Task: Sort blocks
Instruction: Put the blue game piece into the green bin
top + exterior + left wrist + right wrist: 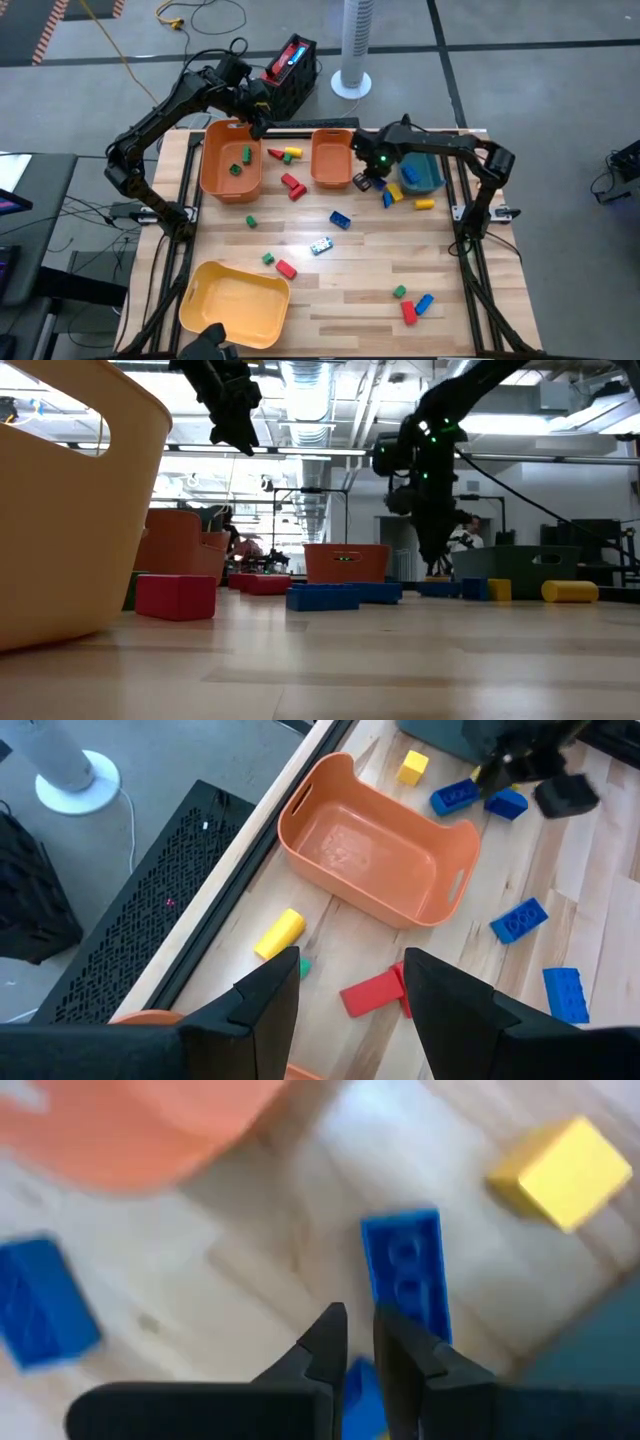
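So the right gripper [358, 1342] is down low between the small orange bin [332, 158] and the teal bin [421, 171], working the little cluster of blocks there. In its wrist view the fingers are pinched almost together over the near end of a long blue brick [408, 1280]. Whether they actually have hold of it I can't tell, the tips look nearly touching and the brick mostly sits just past them, so it might be a grab on the edge or a miss. A yellow cube [560, 1172] and another blue block [40, 1302] sit close by, which is probably why it came straight down, so it doesn't knock the neighbours. The left gripper [345, 985] hangs up high over the back edge between the big orange bin [229, 160] and the small one, fingers parted and nothing in them, out of the way I'd guess. Two green blocks [241, 160] are already in the big orange bin, the yellow bin [235, 305] at the front looks bare, and most of the red, green and blue bricks lie loose across the table [350, 300]
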You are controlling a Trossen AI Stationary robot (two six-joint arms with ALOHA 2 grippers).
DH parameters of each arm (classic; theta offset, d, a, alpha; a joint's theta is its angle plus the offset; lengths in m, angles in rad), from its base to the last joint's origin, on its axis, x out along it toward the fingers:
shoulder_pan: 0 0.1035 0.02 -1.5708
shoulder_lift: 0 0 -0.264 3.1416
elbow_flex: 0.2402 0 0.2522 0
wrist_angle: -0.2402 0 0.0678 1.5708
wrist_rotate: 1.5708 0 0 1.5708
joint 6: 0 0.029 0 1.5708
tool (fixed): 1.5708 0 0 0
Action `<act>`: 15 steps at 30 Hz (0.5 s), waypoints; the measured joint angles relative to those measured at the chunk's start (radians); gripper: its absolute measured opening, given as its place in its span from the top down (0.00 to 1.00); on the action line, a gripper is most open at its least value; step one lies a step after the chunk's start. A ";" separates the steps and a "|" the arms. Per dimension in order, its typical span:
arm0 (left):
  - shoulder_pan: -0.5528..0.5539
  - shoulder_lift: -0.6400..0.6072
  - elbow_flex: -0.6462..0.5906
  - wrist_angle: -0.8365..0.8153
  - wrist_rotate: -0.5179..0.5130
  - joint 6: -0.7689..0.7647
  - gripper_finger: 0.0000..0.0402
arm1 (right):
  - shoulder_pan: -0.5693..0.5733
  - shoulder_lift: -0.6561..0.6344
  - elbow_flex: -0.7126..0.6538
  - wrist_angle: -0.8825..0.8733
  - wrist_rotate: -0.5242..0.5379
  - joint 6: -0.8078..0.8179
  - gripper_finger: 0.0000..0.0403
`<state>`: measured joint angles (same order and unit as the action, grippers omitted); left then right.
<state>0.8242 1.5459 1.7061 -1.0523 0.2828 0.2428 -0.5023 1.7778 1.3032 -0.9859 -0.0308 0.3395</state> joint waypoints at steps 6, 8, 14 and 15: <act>0.000 0.000 0.000 0.000 0.000 0.000 0.57 | 0.011 -0.046 0.076 -0.045 -0.001 -0.053 0.83; 0.000 0.000 0.000 0.000 0.000 0.000 0.57 | 0.009 -0.047 0.067 -0.031 -0.001 -0.105 0.80; 0.000 0.000 0.000 -0.011 0.000 0.000 0.57 | 0.002 0.011 0.045 -0.043 -0.003 -0.133 0.55; 0.000 0.000 0.000 -0.012 0.000 0.000 0.57 | 0.002 0.020 0.045 -0.041 -0.003 -0.131 0.50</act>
<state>0.8242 1.5459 1.7061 -1.0640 0.2828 0.2424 -0.5007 1.7978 1.3479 -1.0270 -0.0341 0.2085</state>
